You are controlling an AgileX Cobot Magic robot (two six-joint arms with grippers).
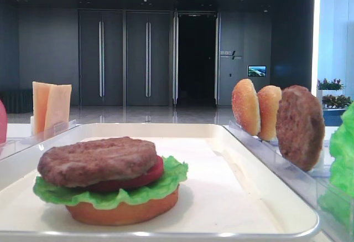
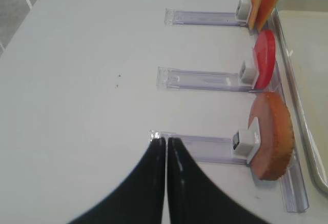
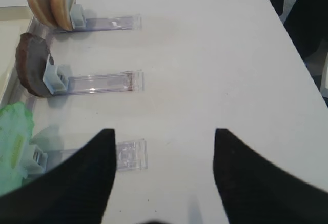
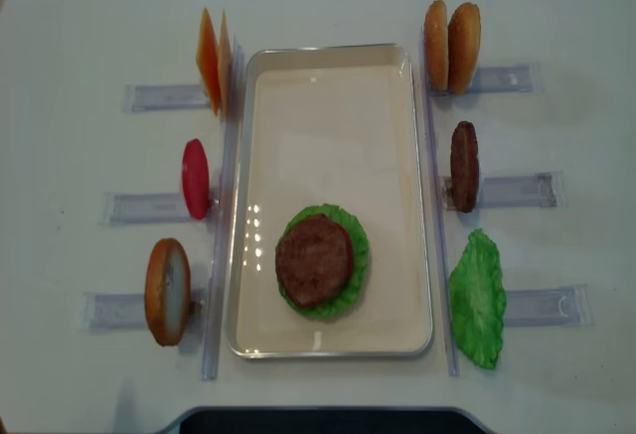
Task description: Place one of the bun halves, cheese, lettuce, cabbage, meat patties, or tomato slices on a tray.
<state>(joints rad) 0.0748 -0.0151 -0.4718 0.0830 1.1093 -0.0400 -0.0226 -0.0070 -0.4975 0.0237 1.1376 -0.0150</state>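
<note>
On the large cream-white rectangular tray (image 4: 397, 206) stands a stack: a golden-orange bun half (image 1: 123, 211), a ruffled green lettuce leaf (image 1: 113, 194), a flat red tomato slice (image 1: 133, 180) and on top a rough dark-brown meat patty (image 1: 97, 159). The black left fingers (image 2: 166, 143) are pressed together, holding nothing, held back from the clear plastic rails (image 2: 197, 144). The right fingers (image 3: 164, 137) stand wide apart, empty, above the counter.

Left claw (image 2: 166, 147) tips pressed together, right claw (image 3: 164, 147) spread wide, both w/ nothing between.
</note>
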